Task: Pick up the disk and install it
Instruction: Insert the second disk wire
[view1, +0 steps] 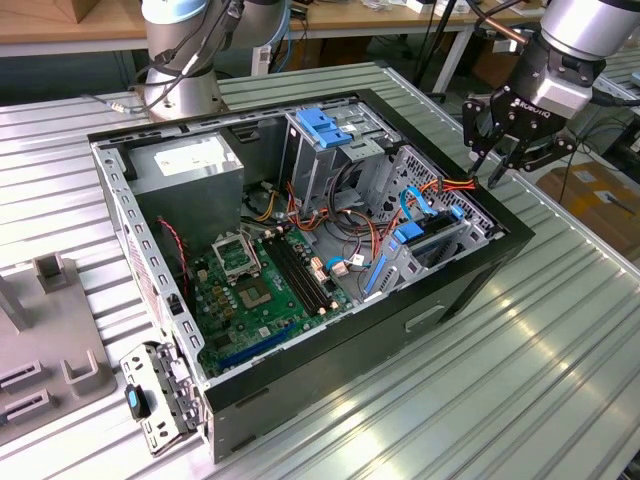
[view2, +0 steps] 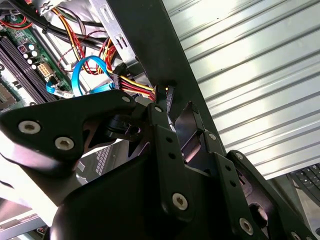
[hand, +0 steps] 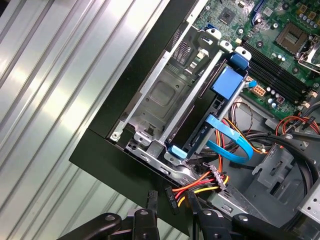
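Disk (view1: 432, 243) with blue rails looks to be standing on its edge in the metal cage at the exterior view's right corner of the open computer case (view1: 330, 385); in the first wrist view its blue part (hand: 227, 82) sits beside an empty metal slot (hand: 160, 97). I cannot tell if it is pushed all the way in. A blue ribbon cable (hand: 230, 147) and a bunch of red, orange and yellow wires (view1: 462, 185) lie just beside it. The tool (view1: 498, 172) hangs just above that corner, near the wires, with its fingers part open and the wires' black plug between them. I think the work is at the fitting end, with the disk in its place and not in the tool. Any move down there calls for care, because the wires are close and the slot is narrow. The case rests on a ribbed metal table (view1: 560, 350).
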